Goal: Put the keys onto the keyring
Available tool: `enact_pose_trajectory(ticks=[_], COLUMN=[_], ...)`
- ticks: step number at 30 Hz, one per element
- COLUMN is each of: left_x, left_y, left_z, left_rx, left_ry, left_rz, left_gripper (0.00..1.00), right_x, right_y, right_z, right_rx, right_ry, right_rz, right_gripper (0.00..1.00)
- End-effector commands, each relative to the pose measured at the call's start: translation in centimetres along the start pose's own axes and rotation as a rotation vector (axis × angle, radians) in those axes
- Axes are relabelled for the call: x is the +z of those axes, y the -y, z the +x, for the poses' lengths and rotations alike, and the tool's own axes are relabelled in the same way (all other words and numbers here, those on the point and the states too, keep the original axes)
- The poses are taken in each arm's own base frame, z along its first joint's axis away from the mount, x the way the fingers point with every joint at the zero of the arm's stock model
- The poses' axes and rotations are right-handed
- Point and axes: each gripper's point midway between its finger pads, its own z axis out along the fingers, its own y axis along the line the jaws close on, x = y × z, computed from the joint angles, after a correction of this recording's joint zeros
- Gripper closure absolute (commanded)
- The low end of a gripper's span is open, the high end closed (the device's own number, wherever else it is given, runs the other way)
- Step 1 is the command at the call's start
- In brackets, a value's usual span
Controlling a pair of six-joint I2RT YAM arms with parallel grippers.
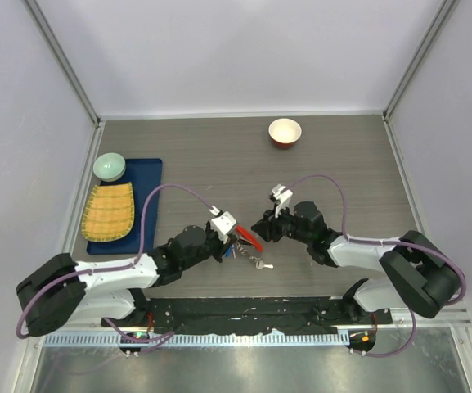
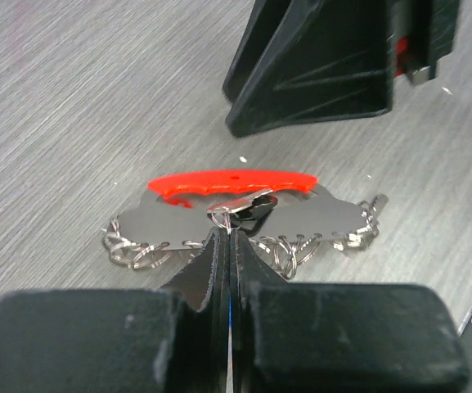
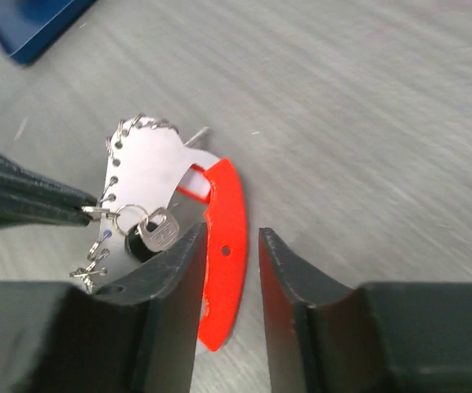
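You're mid-threading. L gripper (image 2: 229, 239) clamps shut on keyring (image 2: 236, 182) at its wire loop, near-centre of table (image 1: 342, 164); silver key (image 3: 158, 231) hangs there. R gripper (image 3: 229, 246) jaws stand apart just short of red bar (image 3: 226, 205), gripping nothing. Next, prob.: close R squarely on bar, no slip.

Robot lab cell, live: white panel walls (image 1: 219, 49), aluminium frame posts (image 1: 64, 61), left arm (image 1: 113, 274) and right arm (image 1: 366, 250) bolted on black base rail (image 1: 244, 313), purple cables (image 1: 325, 176) looping over grey surface (image 1: 219, 155) (wood-grain laminate, test-bench style).
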Motion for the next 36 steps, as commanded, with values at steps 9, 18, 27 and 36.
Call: enact_pose_trajectory(ticks=[9,18,27,36], left_x=[8.9,7.0,1.2,-5.7], left_y=[-2.6,-4.6,-10.7,-19.6], left_z=[-7.8,-5.4,-4.1,-2.4], left_rx=[-0.074,-0.177,-0.324,-0.805], left_ry=[0.134,0.057,0.002,0.051], left_rz=[-0.099,-0.218,-0.512,-0.788], left_gripper=[0.99,0.65,0.17,0.00], right_x=[-6.4,-8.0,-6.9,-6.7], right_y=[10.1,10.9,10.4,11.7], right_z=[-3.8,-4.3,-5.1,-9.5], right_rx=[0.104,0.164,0.201,0.293], right_ry=[0.250,0.338,0.328,0.273], right_rz=[0.683,0.753,0.726,0.747], right_gripper=[0.30,0.08,0.00,0.00])
